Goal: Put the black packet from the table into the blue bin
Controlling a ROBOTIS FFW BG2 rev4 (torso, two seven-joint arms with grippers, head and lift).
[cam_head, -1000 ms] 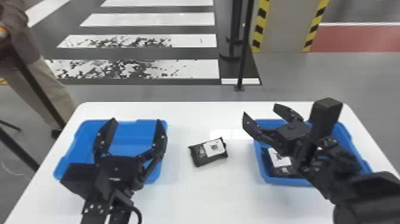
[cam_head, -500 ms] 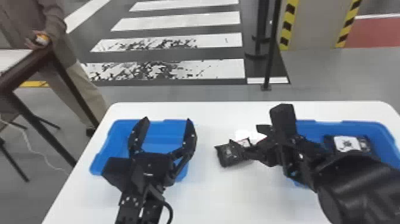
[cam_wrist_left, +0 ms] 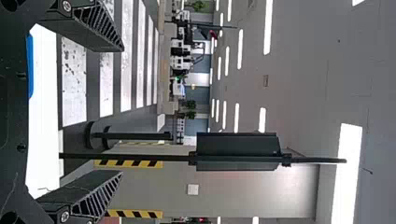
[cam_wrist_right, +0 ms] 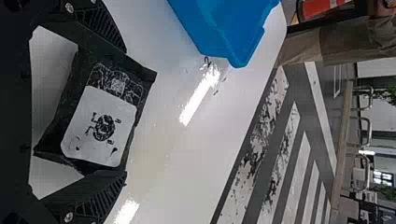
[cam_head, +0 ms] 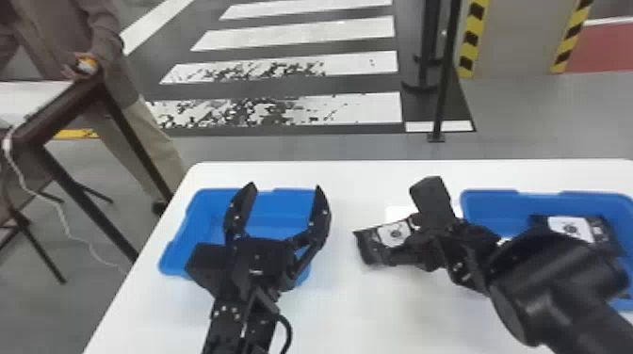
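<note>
Your black packet (cam_head: 369,243) is on the surface (cam_head: 358,313), between the left bin (cam_head: 181,235) and the right bin (cam_head: 492,197). Your right gripper (cam_head: 392,244) has its jaws spread around it. Another packet (cam_head: 608,235) lies in the right bin. Your left gripper (cam_head: 285,186) is above the left bin, jaws wide open.

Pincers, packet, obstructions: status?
Right pincer open around packet. Packet not yet binned. Left pincer open, empty, in front of left bin; may obstruct.
</note>
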